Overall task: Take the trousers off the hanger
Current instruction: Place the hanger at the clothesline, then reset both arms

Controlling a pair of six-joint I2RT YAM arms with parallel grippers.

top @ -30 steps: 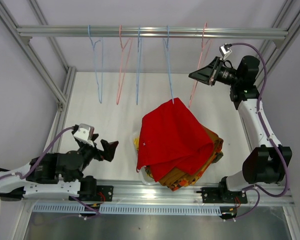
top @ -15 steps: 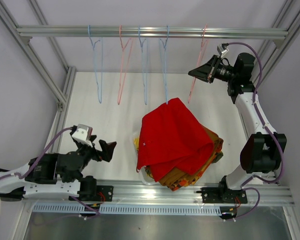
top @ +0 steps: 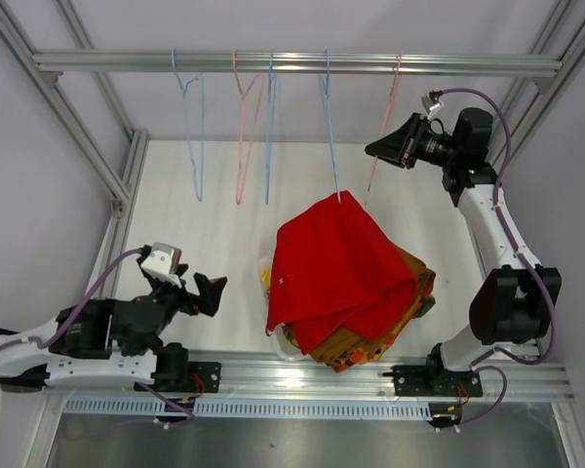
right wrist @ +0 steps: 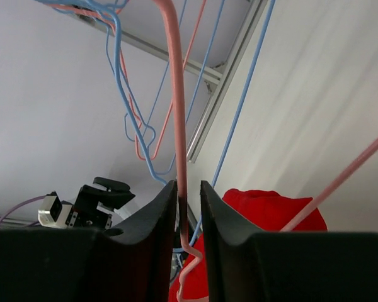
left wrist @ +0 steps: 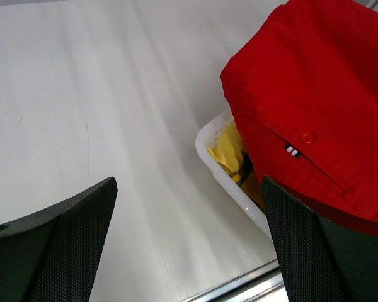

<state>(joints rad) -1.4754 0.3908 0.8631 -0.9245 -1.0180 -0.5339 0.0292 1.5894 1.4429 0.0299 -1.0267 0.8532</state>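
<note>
The red trousers (top: 336, 268) lie on top of a pile in a white basket (left wrist: 217, 167), with brown and orange pairs (top: 414, 292) under them and yellow cloth (left wrist: 230, 148) at the rim. The red pair also shows in the left wrist view (left wrist: 315, 94). All the hangers on the rail are bare. The lower end of a blue hanger (top: 330, 136) hangs just over the red pair. My right gripper (top: 374, 149) is high up at the right pink hanger (top: 382, 136). Its jaws stand narrowly apart around the pink wire (right wrist: 176, 94), which touches the left finger only. My left gripper (top: 211, 292) is open and empty, low, left of the basket.
An aluminium rail (top: 127, 62) crosses the back and carries three more bare hangers: blue (top: 197, 136), pink (top: 244, 127) and blue (top: 270, 127). Frame posts stand at both sides. A metal rail runs along the near edge (top: 302, 375).
The bare hangers are swinging: the blue one over the red pair swung left and back right. My right gripper shifted slightly at the pink hanger. The left arm has not moved.
</note>
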